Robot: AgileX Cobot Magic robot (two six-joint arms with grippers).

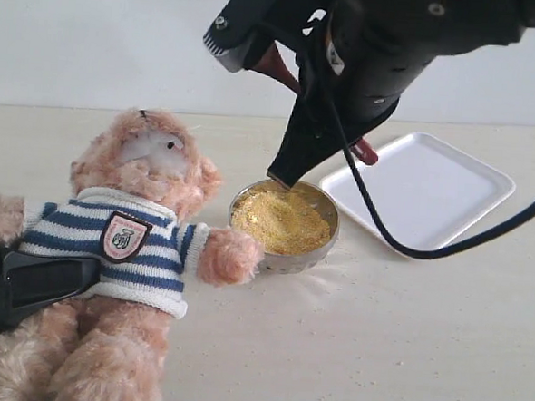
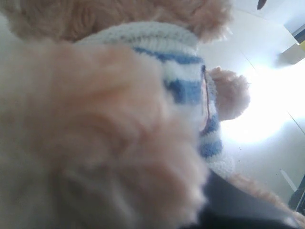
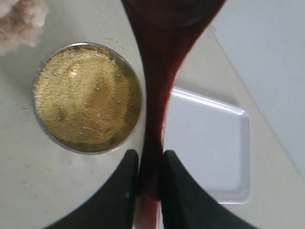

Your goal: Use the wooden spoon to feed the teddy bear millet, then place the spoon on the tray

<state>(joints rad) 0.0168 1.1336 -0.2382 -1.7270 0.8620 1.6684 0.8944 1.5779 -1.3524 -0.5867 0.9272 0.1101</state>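
Observation:
The teddy bear (image 1: 148, 220) leans at the left in its striped sweater, one paw (image 1: 230, 255) against the steel bowl (image 1: 324, 245) heaped with millet (image 1: 280, 221). My left gripper (image 1: 72, 279) is clamped on the bear's waist; in the left wrist view blurred fur (image 2: 95, 133) fills the picture. My right gripper (image 1: 283, 176) hangs high above the table, shut on the wooden spoon (image 1: 274, 66). In the right wrist view the spoon's handle (image 3: 151, 119) runs between the fingertips (image 3: 127, 164), beside the millet (image 3: 88, 98). The white tray (image 1: 432, 188) lies right of the bowl.
A black cable (image 1: 401, 245) loops from the right arm down over the tray's near edge. The pale table (image 1: 376, 353) stretches in front of the bowl. A white wall stands behind.

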